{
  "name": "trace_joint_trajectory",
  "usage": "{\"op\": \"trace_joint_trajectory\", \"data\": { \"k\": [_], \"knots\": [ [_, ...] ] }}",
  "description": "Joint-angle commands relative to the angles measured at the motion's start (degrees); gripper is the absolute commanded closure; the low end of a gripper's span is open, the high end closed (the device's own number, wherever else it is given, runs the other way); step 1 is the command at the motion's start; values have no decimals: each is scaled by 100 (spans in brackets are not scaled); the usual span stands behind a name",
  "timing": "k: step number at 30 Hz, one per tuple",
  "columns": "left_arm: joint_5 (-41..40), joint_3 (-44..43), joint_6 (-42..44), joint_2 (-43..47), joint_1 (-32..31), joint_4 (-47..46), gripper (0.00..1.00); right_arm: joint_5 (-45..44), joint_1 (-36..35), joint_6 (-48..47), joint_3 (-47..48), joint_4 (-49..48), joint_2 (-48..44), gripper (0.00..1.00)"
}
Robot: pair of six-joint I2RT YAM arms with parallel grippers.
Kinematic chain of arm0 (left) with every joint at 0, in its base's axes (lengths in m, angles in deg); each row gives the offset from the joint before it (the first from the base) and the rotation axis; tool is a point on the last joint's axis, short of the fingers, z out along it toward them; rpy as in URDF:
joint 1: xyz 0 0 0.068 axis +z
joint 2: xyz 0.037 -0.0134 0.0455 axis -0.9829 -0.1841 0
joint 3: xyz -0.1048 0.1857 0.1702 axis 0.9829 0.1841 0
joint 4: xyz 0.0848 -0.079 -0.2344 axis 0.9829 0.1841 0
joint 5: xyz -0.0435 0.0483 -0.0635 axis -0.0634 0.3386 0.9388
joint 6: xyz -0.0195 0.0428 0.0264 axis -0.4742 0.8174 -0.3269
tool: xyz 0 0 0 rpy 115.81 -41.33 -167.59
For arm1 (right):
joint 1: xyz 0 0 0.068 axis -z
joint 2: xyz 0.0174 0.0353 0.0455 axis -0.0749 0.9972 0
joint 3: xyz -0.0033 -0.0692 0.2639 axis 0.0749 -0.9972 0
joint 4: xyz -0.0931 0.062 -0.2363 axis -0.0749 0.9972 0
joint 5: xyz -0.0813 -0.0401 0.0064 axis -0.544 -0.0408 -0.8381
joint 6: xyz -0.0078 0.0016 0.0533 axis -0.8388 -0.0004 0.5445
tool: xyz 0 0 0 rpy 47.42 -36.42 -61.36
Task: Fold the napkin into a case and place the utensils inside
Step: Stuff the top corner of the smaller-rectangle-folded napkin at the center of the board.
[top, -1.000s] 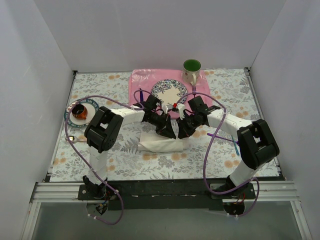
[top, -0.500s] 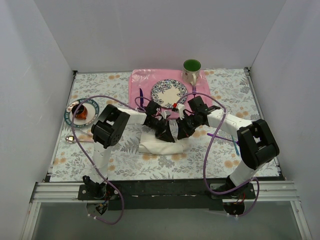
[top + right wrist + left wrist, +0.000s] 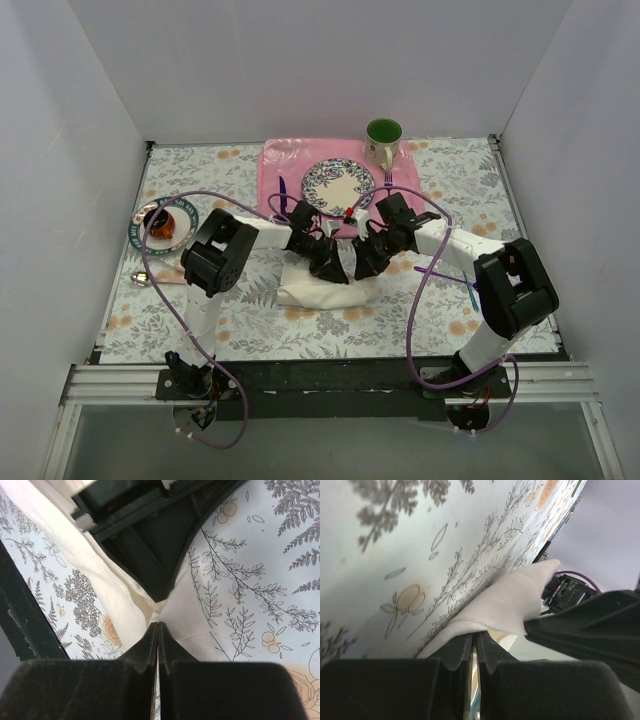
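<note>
1. napkin position. the napkin (image 3: 318, 292) lies partly folded on the floral surface (image 3: 250, 330), at the centre of the top view, just below the pink placemat (image 3: 285, 160) and plate (image 3: 338, 185). it is a thick band and not yet a narrow case.

2. left end effector (image 3: 474, 642). its jaws are clenched. in the left wrist view a fold of cream cloth arches up from the surface into the fingertips, so it is judged to be pinching the napkin edge.

3. right end effector (image 3: 158, 627). its jaws are clenched. in the right wrist view the cloth draws to a peak exactly at the fingertips, which indicates a pinch on a napkin corner.

4. purpose of the hold. both end effectors meet close together over the upper edge of the cloth. a matched pinch on one edge lets the layer lift and turn over evenly, without skewing the fold.

5. utensils. thin purple and teal utensils (image 3: 432, 269) lie on the surface right of the napkin, partly hidden by the right arm. they are apart from the cloth, so folding can finish before insertion.
</note>
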Motion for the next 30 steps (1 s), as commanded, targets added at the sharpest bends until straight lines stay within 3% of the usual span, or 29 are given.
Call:
{"op": "trace_joint_trajectory", "data": {
  "k": [1,8,19,30],
  "knots": [
    [46,314,-310,758,111,-767,100,-170,11,-58,-153,1,58,99],
    [362,586,-670,1243,111,-1241,100,-346,3,65,-109,-114,163,99],
    [249,868,-1153,760,-91,-1972,100,-144,3,223,-91,-43,32,99],
    [-375,762,-820,101,93,-1102,100,-4,11,56,32,168,-188,99]
  ]
}}
